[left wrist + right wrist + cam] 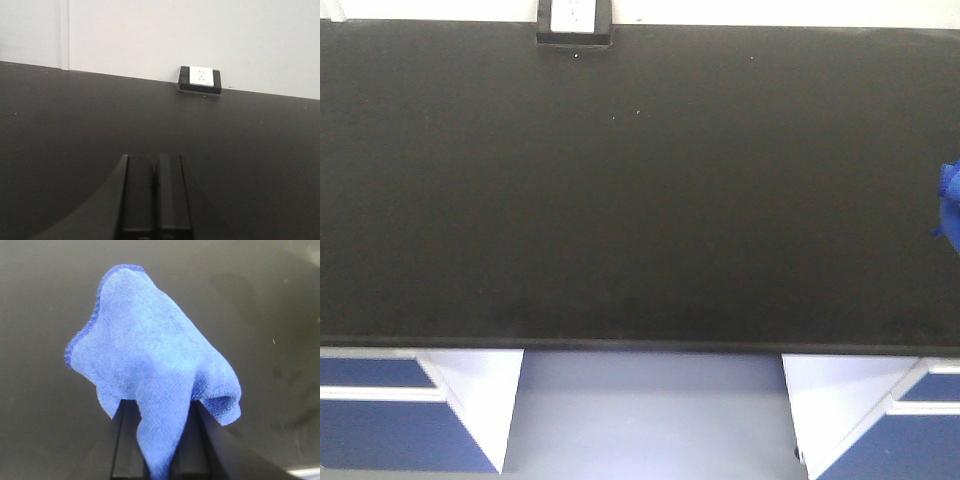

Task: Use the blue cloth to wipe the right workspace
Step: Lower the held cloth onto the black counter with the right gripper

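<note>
Right wrist view: right end effector (160, 440) clamps cloth (150, 355), draped ahead of it above counter (40, 300); left end effector (155, 195) closed.

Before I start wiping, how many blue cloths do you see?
1: the cloth is clamped in the right gripper, showing at the benchtop's right edge in the front view. Others may be out of frame.

A white-and-black outlet box (574, 24) sits against the white wall (150, 35), with what look like blue-fronted cabinets (380, 430) below.
</note>
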Robot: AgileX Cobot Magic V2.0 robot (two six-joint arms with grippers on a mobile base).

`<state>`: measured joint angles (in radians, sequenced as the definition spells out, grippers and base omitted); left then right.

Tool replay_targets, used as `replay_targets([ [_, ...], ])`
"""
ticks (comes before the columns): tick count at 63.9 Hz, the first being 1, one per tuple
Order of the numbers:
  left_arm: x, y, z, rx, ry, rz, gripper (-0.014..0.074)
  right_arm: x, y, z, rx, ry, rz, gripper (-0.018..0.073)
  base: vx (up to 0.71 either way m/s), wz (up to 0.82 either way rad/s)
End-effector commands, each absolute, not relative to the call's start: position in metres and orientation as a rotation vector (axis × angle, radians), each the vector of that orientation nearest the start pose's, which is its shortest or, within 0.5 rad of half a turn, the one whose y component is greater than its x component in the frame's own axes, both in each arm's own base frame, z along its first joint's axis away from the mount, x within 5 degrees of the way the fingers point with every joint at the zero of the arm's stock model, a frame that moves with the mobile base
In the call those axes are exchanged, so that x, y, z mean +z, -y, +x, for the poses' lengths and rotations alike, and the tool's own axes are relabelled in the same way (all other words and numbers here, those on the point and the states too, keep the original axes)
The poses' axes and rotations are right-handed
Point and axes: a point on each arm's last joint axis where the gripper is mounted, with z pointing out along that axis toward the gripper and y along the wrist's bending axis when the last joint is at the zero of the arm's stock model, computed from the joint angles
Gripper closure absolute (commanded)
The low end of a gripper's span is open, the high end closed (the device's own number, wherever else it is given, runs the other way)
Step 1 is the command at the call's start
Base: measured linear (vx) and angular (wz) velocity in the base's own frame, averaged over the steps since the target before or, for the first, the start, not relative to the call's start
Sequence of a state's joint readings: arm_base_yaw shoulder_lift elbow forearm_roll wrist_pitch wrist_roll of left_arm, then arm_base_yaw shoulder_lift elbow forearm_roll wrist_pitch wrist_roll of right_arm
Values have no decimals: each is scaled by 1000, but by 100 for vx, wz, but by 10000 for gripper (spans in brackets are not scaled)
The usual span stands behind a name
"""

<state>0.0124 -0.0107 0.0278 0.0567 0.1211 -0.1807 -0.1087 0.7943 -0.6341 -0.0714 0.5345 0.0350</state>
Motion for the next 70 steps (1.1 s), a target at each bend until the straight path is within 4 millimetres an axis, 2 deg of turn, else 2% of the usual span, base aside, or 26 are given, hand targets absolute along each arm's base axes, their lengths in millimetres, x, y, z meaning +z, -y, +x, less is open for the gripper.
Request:
replay_targets([
  [1,191,-1,57,-103,-1554,-116,602,319,21,158,-131,-2070,98,567,20,-4],
  [70,191,-1,57,-103,-1554,-116,602,319,21,158,-131,-2070,98,567,11,-2],
])
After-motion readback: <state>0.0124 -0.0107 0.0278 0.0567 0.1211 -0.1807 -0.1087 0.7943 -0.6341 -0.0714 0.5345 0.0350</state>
